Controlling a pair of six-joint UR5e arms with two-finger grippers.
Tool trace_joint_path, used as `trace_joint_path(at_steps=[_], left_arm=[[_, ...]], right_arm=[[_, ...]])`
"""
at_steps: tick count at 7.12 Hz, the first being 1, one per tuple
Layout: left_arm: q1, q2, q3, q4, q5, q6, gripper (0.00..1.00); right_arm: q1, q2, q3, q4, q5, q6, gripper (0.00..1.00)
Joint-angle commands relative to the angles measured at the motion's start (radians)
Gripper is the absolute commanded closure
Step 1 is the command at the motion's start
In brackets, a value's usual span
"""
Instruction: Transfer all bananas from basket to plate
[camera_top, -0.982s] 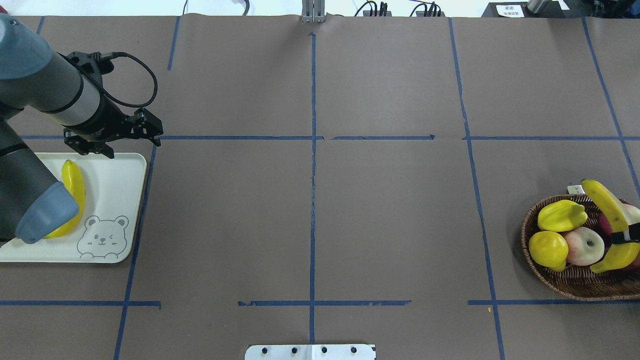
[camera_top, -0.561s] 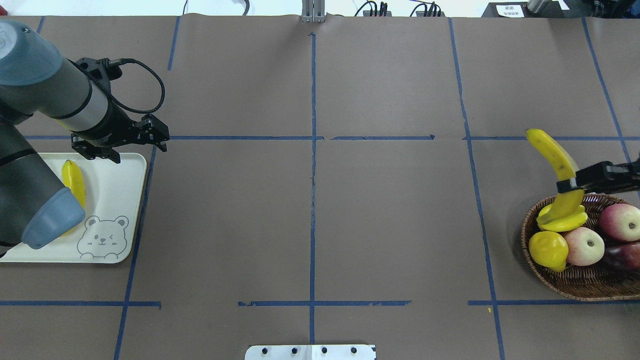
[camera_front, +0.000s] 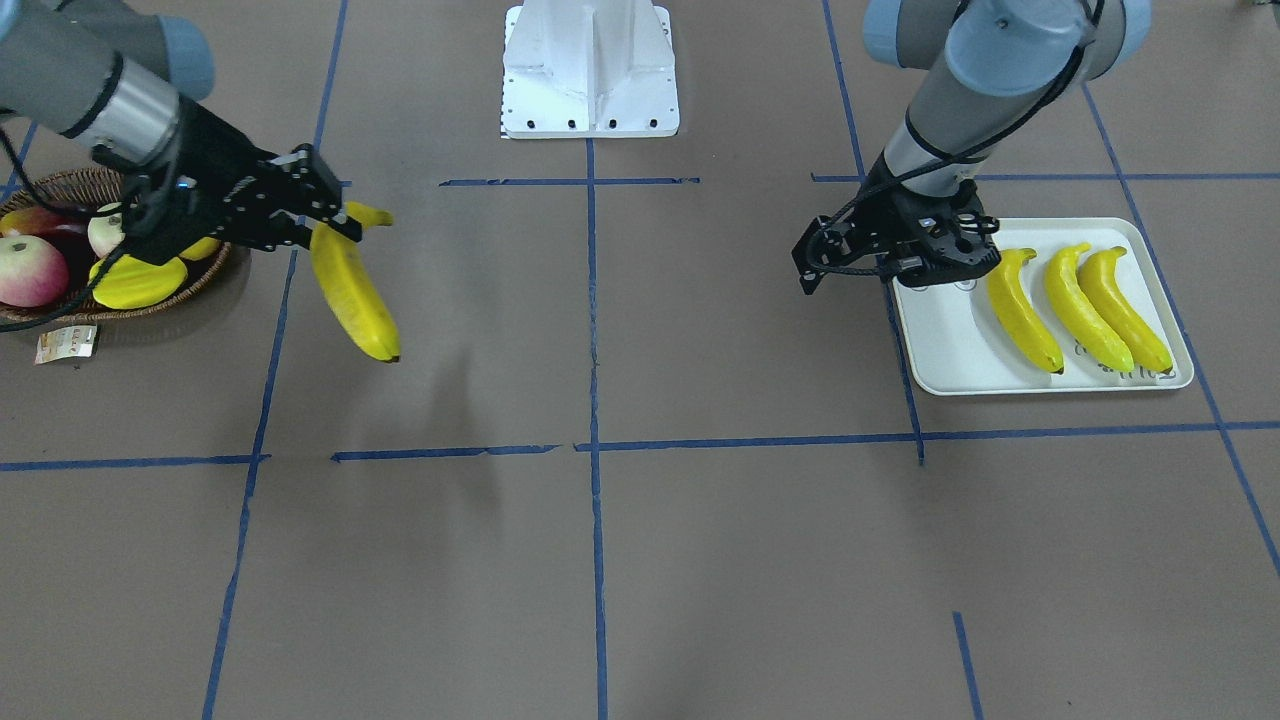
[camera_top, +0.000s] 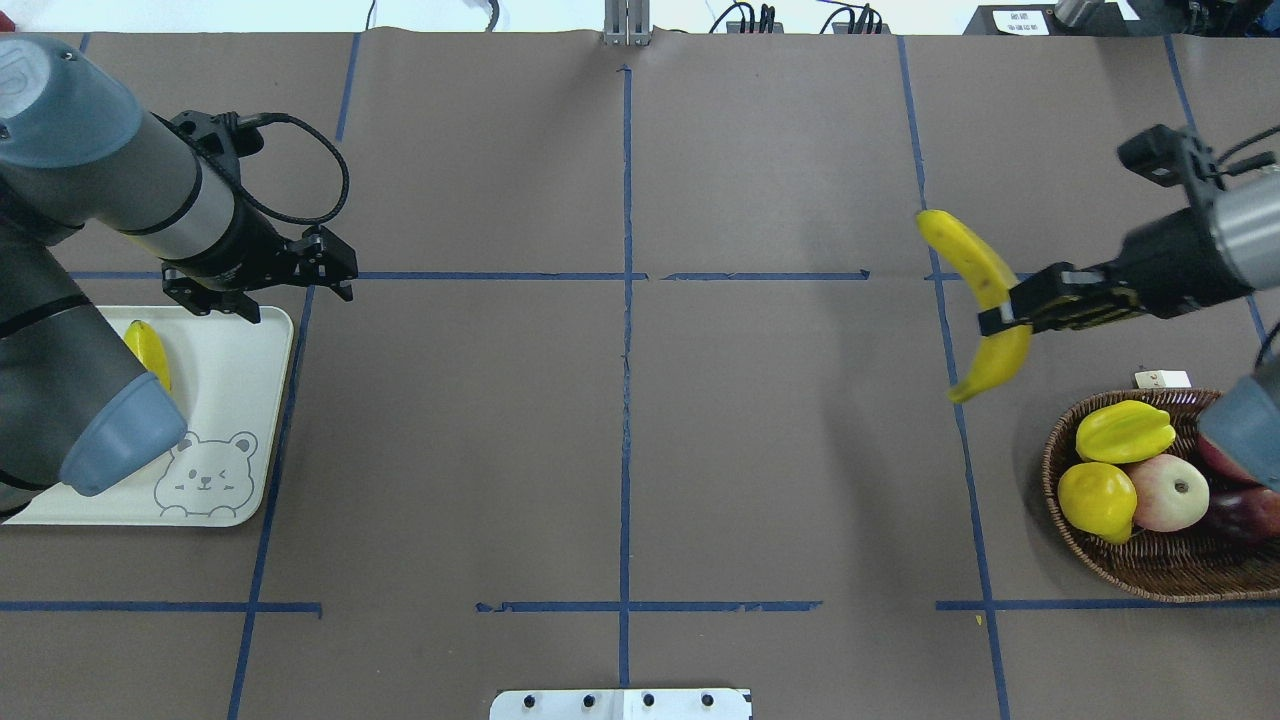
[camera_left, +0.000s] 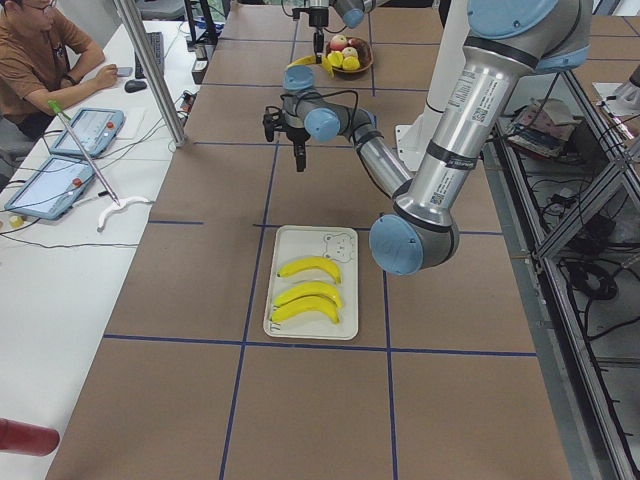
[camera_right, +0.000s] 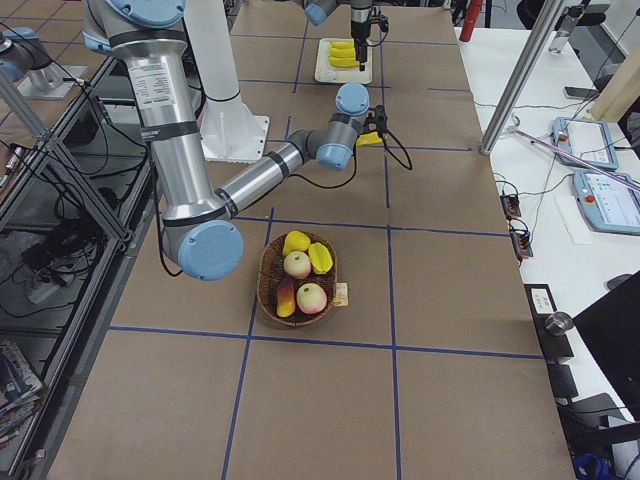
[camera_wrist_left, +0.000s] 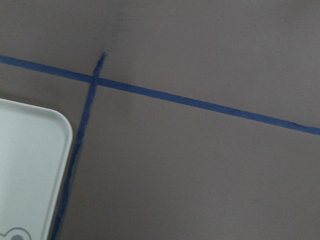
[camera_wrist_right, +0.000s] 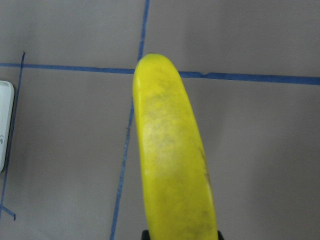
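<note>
And the right hand (camera_top: 1003, 318) is up in the air with the last banana (camera_top: 965, 250), fingers clamped across its middle, both ends poking out free and clear of the table (camera_top: 780, 450)! That banana is well apart from the plate (camera_front: 950, 340), right down at the other end, where the basket (camera_top: 1130, 570) sits. Nothing long and yellow is left in there that I can see, just a starfruit (camera_top: 1122, 430), a lemon (camera_top: 1096, 497), apples and a dark reddish fruit. On the plate, three bananas (camera_front: 1080, 310) lie side by side, filling the half away from the left hand. The left hand (camera_top: 340, 275) hangs just beside the plate's corner, fingers apparently parted, carrying nothing; its wrist view shows only paper, tape and the plate's rim. Now the handling: this one looks light, stiff and glossy, so I'd call it slick, and a pinch on a curved body can let it swivel. The middle grip is the right one, balanced, with the fingers across the narrow thickness. If a hand-over comes, the free stretch beside those fingers is the place to take it. On the plate, the bare strip beside the three looks like room enough.
</note>
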Motion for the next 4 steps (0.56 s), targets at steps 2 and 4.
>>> trace_joint_path(at_steps=[2,4], left_arm=[[0.009,-0.036,0.13,-0.41,-0.004,-0.166,0.0],[0.036,-0.07,0.22,-0.626,-0.003,-0.324,0.01]], right_arm=[[-0.226,0.21,-0.04,-0.111,-0.269,0.118,0.98],[-0.287,0.238,-0.04,-0.113,-0.354,0.132,0.98]])
